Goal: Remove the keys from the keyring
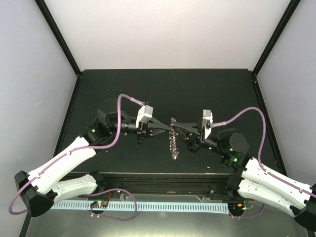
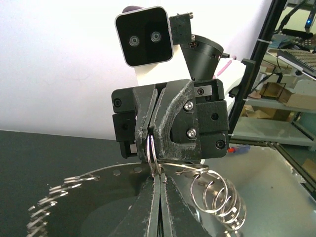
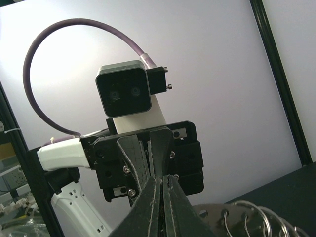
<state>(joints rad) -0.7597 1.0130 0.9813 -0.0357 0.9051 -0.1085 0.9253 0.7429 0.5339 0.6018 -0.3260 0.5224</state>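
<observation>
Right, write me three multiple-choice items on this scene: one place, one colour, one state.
1. The keyring is: A) between the left gripper and right gripper B) in a far corner C) on an arm's base.
2. The wrist cables are: A) yellow B) purple C) green.
3. The left gripper is: A) wide open B) out of view C) shut.
Answers: 1 A, it stands edge-on where the fingertips meet; 2 B, purple loops show overhead; 3 C, its fingers press together on the keyring.

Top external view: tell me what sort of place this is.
Probably a lab robot cell: white panels in a black frame enclose a dark table, and cluttered shelves stand beyond it.
</observation>
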